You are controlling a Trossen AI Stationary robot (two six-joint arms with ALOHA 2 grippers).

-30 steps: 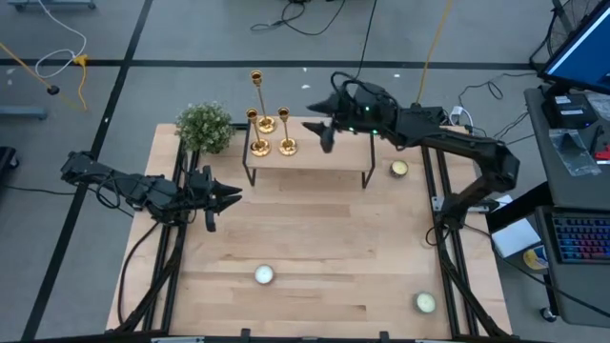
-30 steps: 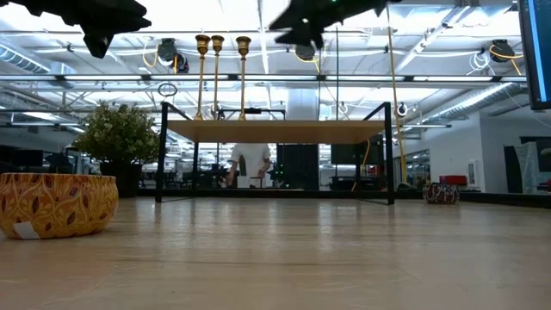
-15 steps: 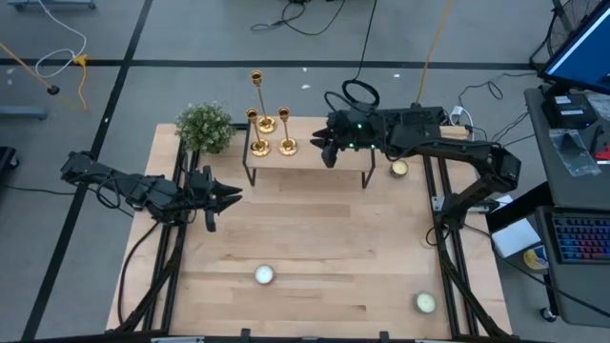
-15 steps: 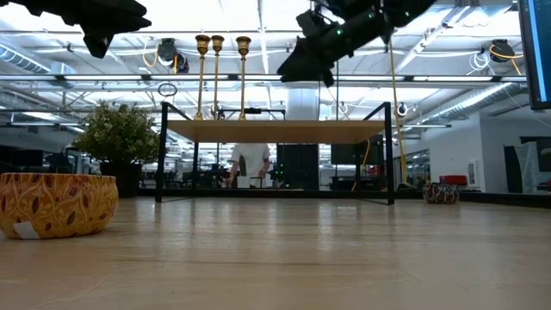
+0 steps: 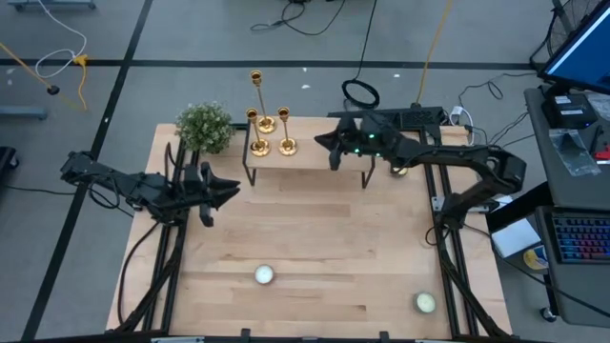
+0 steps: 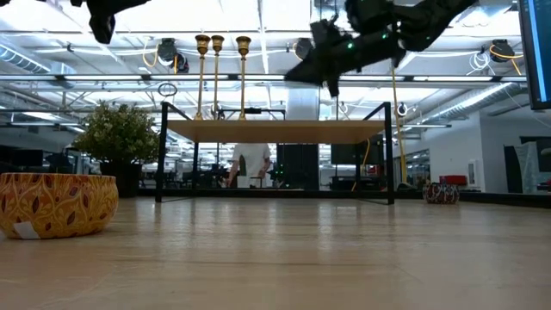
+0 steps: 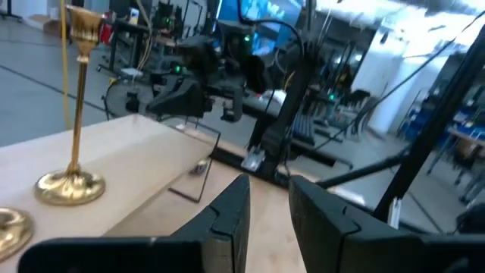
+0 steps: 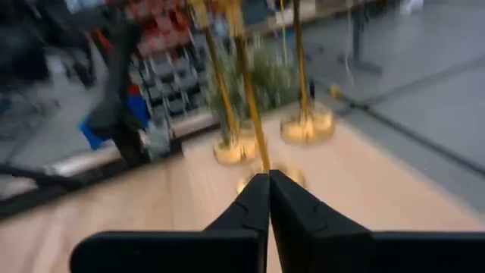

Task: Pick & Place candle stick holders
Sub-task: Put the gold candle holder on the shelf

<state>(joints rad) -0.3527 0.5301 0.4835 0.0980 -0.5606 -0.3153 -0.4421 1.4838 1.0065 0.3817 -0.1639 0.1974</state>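
Lowered over the raised shelf [image 5: 310, 157], facing the candle stick holders [image 5: 270, 122], my right gripper [image 5: 333, 157] now clenches on nothing; no holder picked yet.

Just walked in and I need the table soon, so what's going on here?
A two-armed robot is set up to pick and place the three gold candle stick holders, which stand untouched on a small raised shelf at the table's far side. The right gripper hangs above that shelf, fingers shut and empty, pointing toward the holders. The left gripper waits over the table's left side, holding nothing. No holder is grasped yet.
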